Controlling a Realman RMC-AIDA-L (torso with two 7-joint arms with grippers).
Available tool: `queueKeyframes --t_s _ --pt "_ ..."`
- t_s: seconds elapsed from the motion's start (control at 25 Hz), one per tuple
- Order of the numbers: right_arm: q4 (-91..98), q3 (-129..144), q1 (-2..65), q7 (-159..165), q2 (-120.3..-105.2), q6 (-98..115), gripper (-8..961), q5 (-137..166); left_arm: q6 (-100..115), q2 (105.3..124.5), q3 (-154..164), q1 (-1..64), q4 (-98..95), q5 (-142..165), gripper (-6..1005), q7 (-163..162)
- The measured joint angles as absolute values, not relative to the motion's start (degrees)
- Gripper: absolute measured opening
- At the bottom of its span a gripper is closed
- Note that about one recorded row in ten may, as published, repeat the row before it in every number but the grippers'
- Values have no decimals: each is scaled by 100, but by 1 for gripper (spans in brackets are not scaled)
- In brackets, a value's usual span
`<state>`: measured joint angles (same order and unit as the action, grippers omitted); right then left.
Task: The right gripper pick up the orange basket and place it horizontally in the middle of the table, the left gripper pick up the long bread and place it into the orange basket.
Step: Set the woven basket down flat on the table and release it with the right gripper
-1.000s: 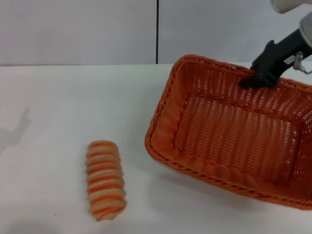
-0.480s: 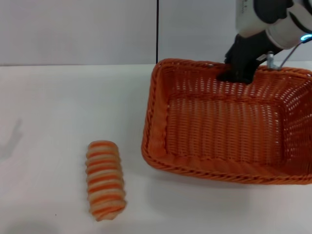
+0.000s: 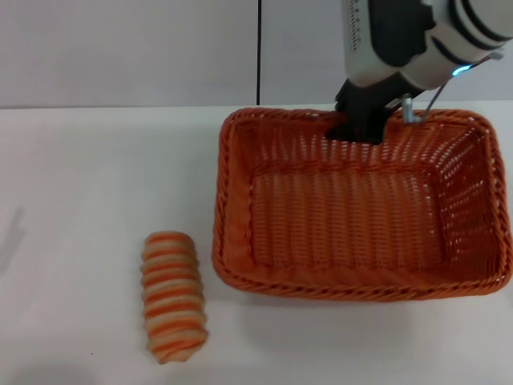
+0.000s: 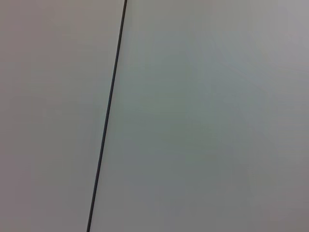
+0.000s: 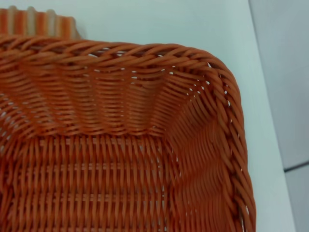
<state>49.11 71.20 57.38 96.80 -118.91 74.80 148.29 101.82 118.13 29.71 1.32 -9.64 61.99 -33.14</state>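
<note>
The orange basket (image 3: 227, 210) lies lengthwise across the white table (image 3: 96, 176), right of centre, its long sides running left to right. My right gripper (image 3: 357, 128) reaches down from above and is shut on the middle of the basket's far rim. The long bread (image 3: 172, 297), tan with orange stripes, lies on the table just off the basket's near left corner, apart from it. The right wrist view looks into one corner of the basket (image 5: 145, 50), with an end of the bread (image 5: 38, 23) showing beyond the rim. My left gripper is out of view.
A pale wall with a dark vertical seam (image 3: 259, 52) stands behind the table. The left wrist view shows only that wall and seam (image 4: 107, 116). Bare tabletop stretches left of the bread.
The right gripper has swung the basket leftward and turned it from a tilted diagonal to lying level and square to the table edge. The bread has not moved.
</note>
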Motion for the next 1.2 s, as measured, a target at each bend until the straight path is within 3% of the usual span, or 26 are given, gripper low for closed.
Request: queueKeyframes --t_s 1.04,1.2 --pt "4827 7643 5393 9111 -11927 6799 249 13919 10186 11803 2952 197 -1009 6170 809 -3329" --pt "4833 7661 5351 9118 -11927 6741 402 13912 10179 11801 2953 244 -1021 6170 809 -3333"
